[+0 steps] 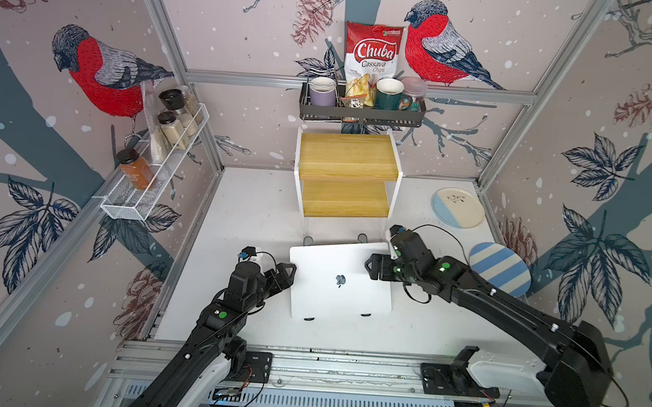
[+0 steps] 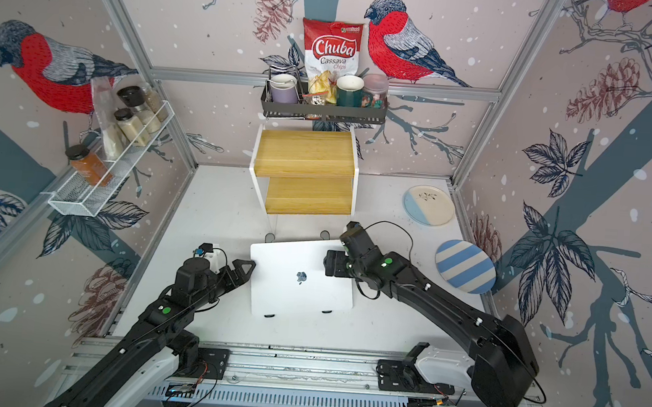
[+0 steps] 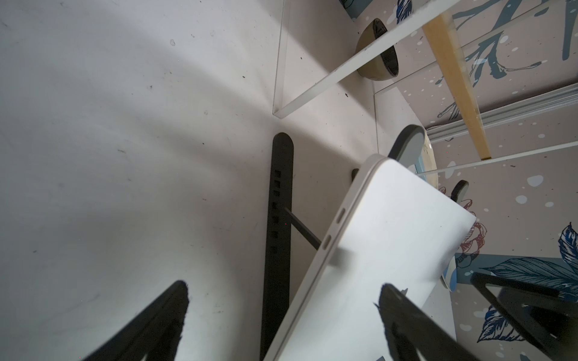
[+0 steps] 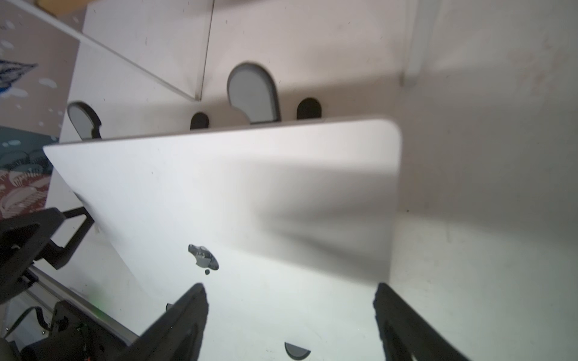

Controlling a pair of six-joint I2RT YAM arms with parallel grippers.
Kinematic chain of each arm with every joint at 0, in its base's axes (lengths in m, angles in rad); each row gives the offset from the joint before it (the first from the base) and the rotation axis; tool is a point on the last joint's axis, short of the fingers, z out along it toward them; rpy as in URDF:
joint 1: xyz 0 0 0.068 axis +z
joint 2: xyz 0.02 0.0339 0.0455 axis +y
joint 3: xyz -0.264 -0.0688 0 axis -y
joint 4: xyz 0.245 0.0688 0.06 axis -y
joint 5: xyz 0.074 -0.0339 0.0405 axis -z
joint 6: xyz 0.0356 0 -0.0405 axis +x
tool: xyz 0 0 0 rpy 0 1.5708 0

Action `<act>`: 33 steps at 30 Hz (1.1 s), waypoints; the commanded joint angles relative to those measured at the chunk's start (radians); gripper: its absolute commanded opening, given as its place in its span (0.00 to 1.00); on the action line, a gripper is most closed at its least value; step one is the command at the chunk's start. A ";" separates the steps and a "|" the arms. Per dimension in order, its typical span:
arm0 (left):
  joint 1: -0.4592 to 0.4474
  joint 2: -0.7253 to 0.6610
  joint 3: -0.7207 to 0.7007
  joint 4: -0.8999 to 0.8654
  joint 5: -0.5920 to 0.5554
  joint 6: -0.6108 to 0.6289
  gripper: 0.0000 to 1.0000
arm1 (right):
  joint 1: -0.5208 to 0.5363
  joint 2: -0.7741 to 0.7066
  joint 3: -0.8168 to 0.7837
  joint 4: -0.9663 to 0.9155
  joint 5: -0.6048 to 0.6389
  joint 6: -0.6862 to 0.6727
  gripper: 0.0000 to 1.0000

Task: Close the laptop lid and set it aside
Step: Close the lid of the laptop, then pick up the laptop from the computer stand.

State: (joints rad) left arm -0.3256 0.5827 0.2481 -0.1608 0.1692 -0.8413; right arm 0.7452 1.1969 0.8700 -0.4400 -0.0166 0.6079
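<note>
The desk point(image 1: 260, 215) carries a wooden shelf point(image 1: 346, 154) just behind the laptop point(image 1: 333, 292), which rests shut on a black stand point(image 3: 278, 218) (lid point(image 4: 250, 193) tilted). The left gripper point(image 1: 289, 276) is at the laptop's left edge and the right gripper point(image 1: 367, 269) over its right edge, each with jaws apart.

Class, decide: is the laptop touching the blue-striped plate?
Apart. Both top views show bare white table between the laptop and the striped plate.

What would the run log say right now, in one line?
lid: shut | laptop: on stand, tilted | left end effector: open, at laptop edge | right end effector: open, over lid
</note>
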 commanded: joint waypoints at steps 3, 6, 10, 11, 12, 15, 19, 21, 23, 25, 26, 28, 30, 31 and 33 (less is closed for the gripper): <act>-0.004 0.035 -0.027 0.154 0.074 -0.018 0.94 | -0.232 -0.129 -0.150 0.174 -0.296 -0.015 1.00; -0.006 0.046 -0.053 0.206 0.076 -0.029 0.94 | -0.364 -0.162 -0.256 0.314 -0.467 0.006 1.00; -0.009 0.053 -0.081 0.262 0.078 -0.044 0.93 | -0.414 -0.142 -0.327 0.451 -0.586 0.037 1.00; -0.010 0.057 -0.087 0.276 0.084 -0.049 0.93 | -0.412 -0.132 -0.337 0.485 -0.615 0.046 1.00; -0.012 0.059 -0.091 0.292 0.088 -0.051 0.93 | -0.410 -0.123 -0.347 0.518 -0.635 0.053 1.00; -0.019 0.075 -0.094 0.308 0.093 -0.050 0.92 | -0.409 -0.099 -0.368 0.555 -0.630 0.057 1.00; -0.032 0.097 -0.106 0.352 0.101 -0.060 0.90 | -0.403 -0.043 -0.400 0.610 -0.636 0.064 1.00; -0.040 0.109 -0.113 0.374 0.099 -0.069 0.90 | -0.389 -0.021 -0.406 0.628 -0.634 0.063 1.00; -0.050 0.119 -0.122 0.391 0.092 -0.075 0.90 | -0.370 0.000 -0.413 0.646 -0.630 0.061 1.00; -0.063 0.134 -0.129 0.413 0.082 -0.084 0.88 | -0.343 0.025 -0.422 0.680 -0.633 0.065 0.99; -0.069 0.139 -0.128 0.420 0.078 -0.088 0.88 | -0.334 0.035 -0.425 0.692 -0.637 0.066 0.98; -0.081 0.151 -0.127 0.427 0.071 -0.092 0.87 | -0.313 0.046 -0.433 0.715 -0.637 0.069 0.96; -0.092 0.165 -0.128 0.434 0.060 -0.094 0.87 | -0.301 0.052 -0.440 0.734 -0.633 0.071 0.93; -0.096 0.172 -0.127 0.437 0.057 -0.096 0.86 | -0.295 0.052 -0.443 0.740 -0.629 0.074 0.91; -0.105 0.186 -0.128 0.441 0.050 -0.100 0.86 | -0.283 0.052 -0.450 0.751 -0.620 0.075 0.88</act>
State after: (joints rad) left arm -0.4221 0.7582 0.1219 0.2325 0.2348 -0.9356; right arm 0.4503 1.2476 0.4248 0.2489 -0.6361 0.6804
